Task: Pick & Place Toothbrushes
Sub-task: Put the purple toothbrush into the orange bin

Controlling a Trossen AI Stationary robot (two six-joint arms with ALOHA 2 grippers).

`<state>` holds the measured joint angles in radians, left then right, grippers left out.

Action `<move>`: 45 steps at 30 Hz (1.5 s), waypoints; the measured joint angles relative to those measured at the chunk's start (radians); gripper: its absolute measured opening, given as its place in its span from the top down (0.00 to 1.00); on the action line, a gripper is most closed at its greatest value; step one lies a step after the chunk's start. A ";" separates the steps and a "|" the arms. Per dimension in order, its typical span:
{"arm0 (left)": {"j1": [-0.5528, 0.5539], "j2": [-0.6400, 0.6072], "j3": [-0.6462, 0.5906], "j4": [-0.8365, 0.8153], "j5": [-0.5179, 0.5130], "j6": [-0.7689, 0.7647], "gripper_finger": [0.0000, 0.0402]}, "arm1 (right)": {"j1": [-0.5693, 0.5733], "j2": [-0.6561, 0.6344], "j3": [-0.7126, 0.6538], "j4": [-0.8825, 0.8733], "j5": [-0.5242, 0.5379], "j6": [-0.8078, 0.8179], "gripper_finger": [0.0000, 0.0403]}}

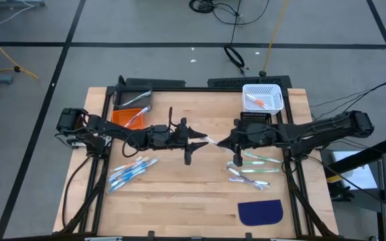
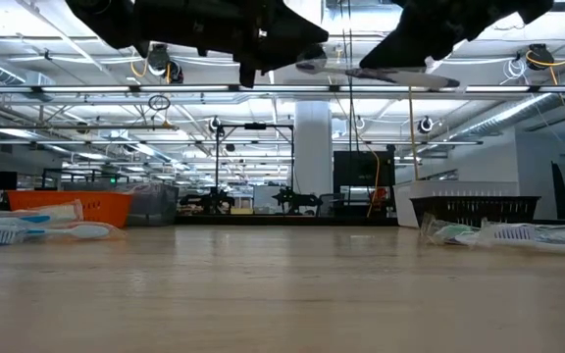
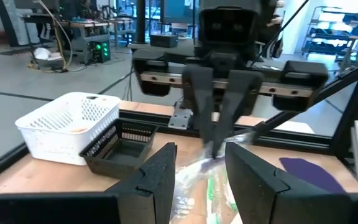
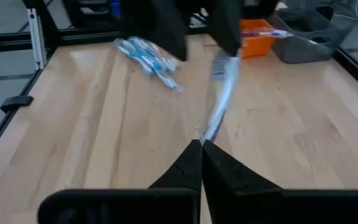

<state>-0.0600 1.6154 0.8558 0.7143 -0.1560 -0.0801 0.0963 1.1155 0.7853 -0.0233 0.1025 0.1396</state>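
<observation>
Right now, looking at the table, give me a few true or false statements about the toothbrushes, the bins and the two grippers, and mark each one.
1. The right gripper is shut on a toothbrush held above mid-table. True.
2. The left gripper is at the table's front edge. False: it is at mid-table, tip to tip with the right gripper.
3. The white basket is empty. False: something orange lies in it.
4. A blue mat lies near the front right. True.
5. Blue toothbrushes lie on the left side. True.
</observation>
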 joint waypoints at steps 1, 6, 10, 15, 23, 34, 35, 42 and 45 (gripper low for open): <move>0.005 0.000 0.000 0.001 -0.002 0.000 0.65 | 0.004 -0.002 0.000 0.000 -0.002 0.000 1.00; 0.022 0.000 0.000 0.005 -0.003 -0.009 0.65 | 0.026 -0.006 0.000 -0.002 0.001 -0.003 1.00; 0.023 0.000 0.000 0.019 -0.003 0.000 0.65 | 0.044 -0.006 0.000 -0.005 0.004 -0.003 1.00; 0.024 0.000 0.000 0.048 0.002 -0.010 0.65 | 0.058 -0.010 0.000 -0.007 0.088 -0.024 1.00; 0.024 0.000 0.000 0.051 0.034 -0.035 0.65 | 0.045 -0.045 0.000 0.069 0.120 -0.098 1.00; 0.018 0.000 0.000 0.139 0.035 -0.082 0.65 | 0.040 -0.002 0.000 0.298 0.186 -0.189 1.00; 0.018 0.000 0.000 0.151 0.035 -0.082 0.65 | 0.036 0.004 0.000 0.302 0.186 -0.189 1.00; 0.012 0.000 0.000 0.196 0.055 -0.059 0.65 | 0.021 0.038 0.000 0.325 0.185 -0.190 1.00; 0.013 0.000 0.000 0.202 0.054 -0.059 0.70 | 0.021 0.044 0.000 0.348 0.184 -0.205 1.00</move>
<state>-0.0470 1.6154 0.8555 0.9165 -0.1017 -0.1393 0.1177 1.1595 0.7853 0.3251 0.2861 -0.0652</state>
